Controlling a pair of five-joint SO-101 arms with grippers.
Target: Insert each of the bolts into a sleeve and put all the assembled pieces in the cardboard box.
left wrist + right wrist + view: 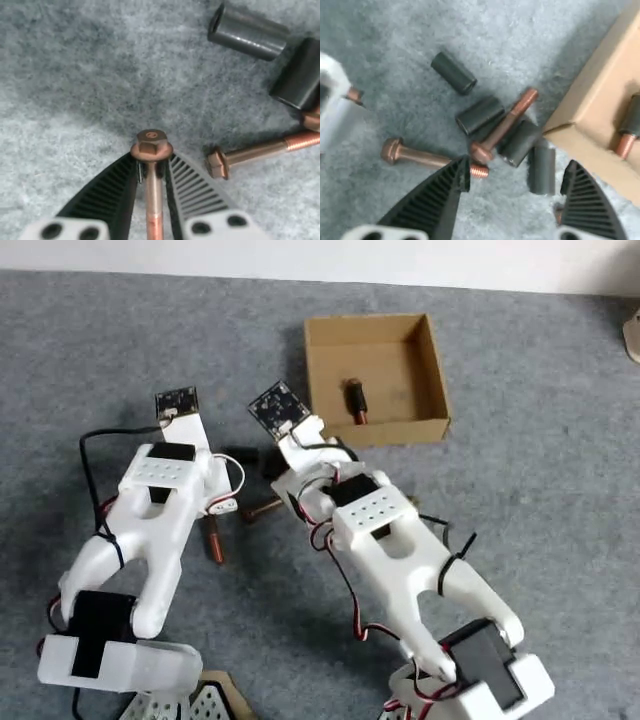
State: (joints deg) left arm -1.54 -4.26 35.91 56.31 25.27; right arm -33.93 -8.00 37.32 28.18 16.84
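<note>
My left gripper [153,162] is shut on a copper bolt [152,146], hex head forward, just above the grey carpet; in the high view this bolt [213,537] pokes out beside the left arm. My right gripper [517,172] hangs open over a cluster of several dark sleeves [480,115] and two loose bolts [420,155], with one bolt [505,125] lying across the sleeves. The cardboard box [375,370] stands at the back and holds one assembled piece [355,400].
The box corner [600,115] lies close beside the sleeve cluster. Another loose bolt [250,152] and two sleeves [247,32] lie to the right of the left gripper. The two arms stand close together, with open carpet to the left and right.
</note>
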